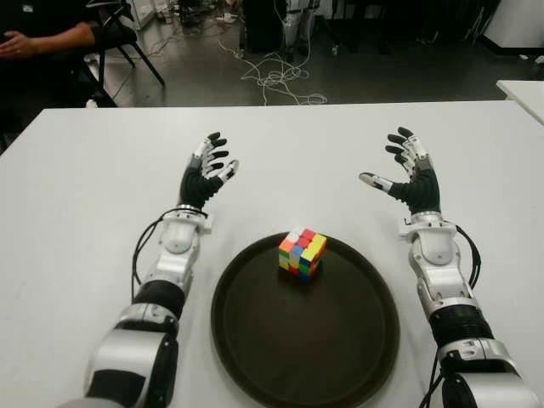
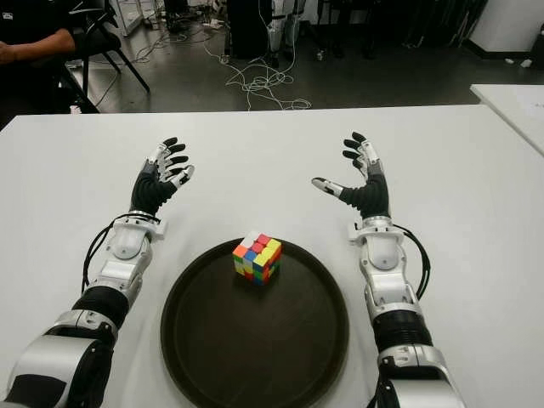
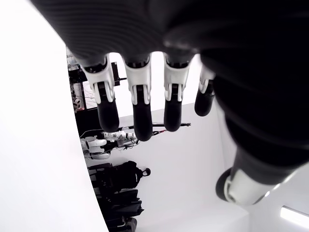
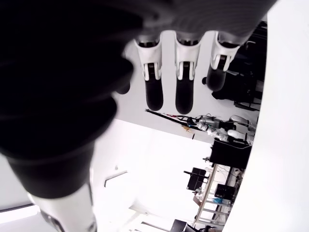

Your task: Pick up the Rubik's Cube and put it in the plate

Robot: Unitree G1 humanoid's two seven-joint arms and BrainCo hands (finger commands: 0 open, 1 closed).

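The Rubik's Cube [image 1: 302, 253] sits inside the dark round plate [image 1: 255, 340], near its far rim. My left hand [image 1: 208, 174] is over the white table to the plate's far left, fingers spread and holding nothing. Farther right, my right hand [image 1: 406, 174] is beyond the plate's right side, palm turned inward, fingers spread and empty. Neither hand touches the cube. In the left wrist view the fingers [image 3: 140, 108] hang straight; the right wrist view shows extended fingers [image 4: 183, 92] too.
The white table [image 1: 85, 212] spreads wide on both sides of the plate. A second table corner [image 1: 523, 89] shows at the far right. A seated person [image 1: 34, 42] is at the far left, with cables [image 1: 276, 76] on the floor beyond.
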